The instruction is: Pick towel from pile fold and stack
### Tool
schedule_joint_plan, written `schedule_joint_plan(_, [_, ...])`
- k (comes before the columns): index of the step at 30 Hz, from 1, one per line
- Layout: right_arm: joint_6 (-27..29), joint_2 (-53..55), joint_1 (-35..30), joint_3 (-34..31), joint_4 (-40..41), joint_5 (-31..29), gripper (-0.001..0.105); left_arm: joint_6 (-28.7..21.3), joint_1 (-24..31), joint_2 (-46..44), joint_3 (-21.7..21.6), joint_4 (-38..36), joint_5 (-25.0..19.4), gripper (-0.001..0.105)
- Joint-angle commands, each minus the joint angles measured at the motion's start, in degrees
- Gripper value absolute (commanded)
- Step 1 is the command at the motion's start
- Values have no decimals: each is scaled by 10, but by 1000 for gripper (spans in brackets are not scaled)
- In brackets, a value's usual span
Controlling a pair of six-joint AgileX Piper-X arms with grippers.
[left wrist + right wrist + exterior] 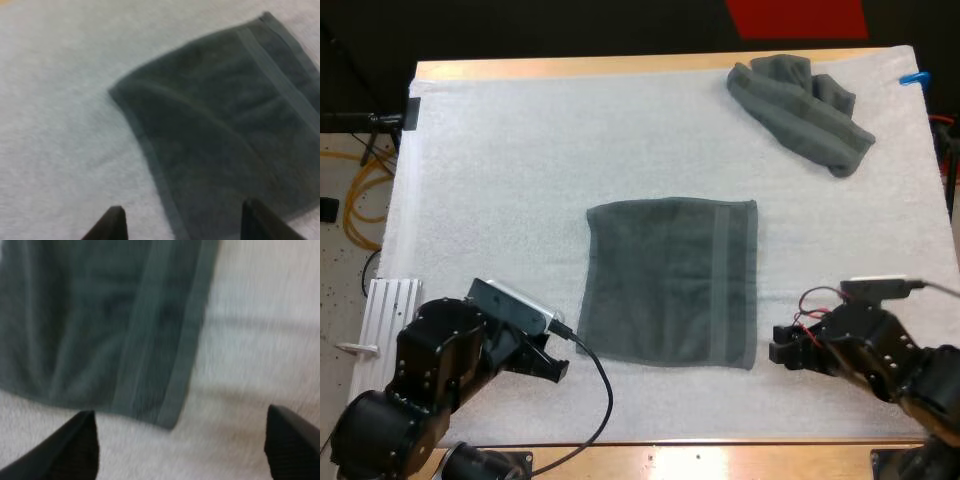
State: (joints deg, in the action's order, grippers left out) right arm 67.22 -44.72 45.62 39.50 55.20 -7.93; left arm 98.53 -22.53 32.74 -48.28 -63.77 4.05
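Observation:
A dark grey-green towel (pixel 672 282) lies spread flat in the middle of the white mat (pixel 520 170). A crumpled towel (pixel 802 110) sits at the mat's far right. My left gripper (pixel 558 368) hovers near the flat towel's near left corner, open, its two fingers (pixel 111 226) apart over the towel's left edge (pixel 150 160). My right gripper (pixel 781 352) is just right of the towel's near right corner (pixel 170 420), open, with wide-spread fingers (pixel 75 445) clear of the cloth.
A white ribbed block (pixel 388 310) stands off the mat's left side. The wooden table edge (pixel 700 458) runs along the front. Bare mat stretches left of and behind the flat towel.

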Motion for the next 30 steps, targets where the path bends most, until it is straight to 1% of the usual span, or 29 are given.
schedule_joint_plan(1, [-25, 1, -1, -15, -15, 18, 67, 7, 1, -1, 3, -2, 11, 48])
schedule_joint_plan(3, [-68, 1, -3, -66, -61, 49, 67, 7, 1, -1, 15, -2, 19, 48])
schedule_joint_plan(5, [-98, 0, -3, -106, -103, 73, 67, 7, 1, -1, 24, -2, 23, 48])
schedule_joint_plan(6, [-128, -2, -3, -129, -128, 92, 67, 7, 1, -1, 27, -2, 23, 48])
schedule_joint_plan(7, [-142, -4, -3, -138, -137, 101, 67, 7, 1, -1, 29, -2, 23, 48])
schedule_joint_plan(9, [-174, -20, -3, -177, -195, 150, 67, 7, 1, -1, 33, -2, 24, 48])
schedule_joint_plan(14, [-225, -70, -3, -230, -318, 189, 67, 7, 1, -1, 34, -2, 27, 48])
schedule_joint_plan(15, [-235, -87, -3, -236, -349, 196, 67, 7, 1, -1, 34, -2, 27, 48])
schedule_joint_plan(21, [-252, -179, -3, -240, -456, 207, 67, 7, 1, -1, 34, -2, 35, 48])
schedule_joint_plan(25, [-270, -230, -3, -240, -492, 210, 67, 7, 1, -1, 34, -2, 35, 48])
schedule_joint_plan(28, [-271, -258, -3, -240, -518, 224, 63, 7, 1, -1, 34, -2, 35, 48])
schedule_joint_plan(30, [-271, -268, -3, -240, -535, 224, 53, 7, 1, -1, 34, -2, 35, 48])
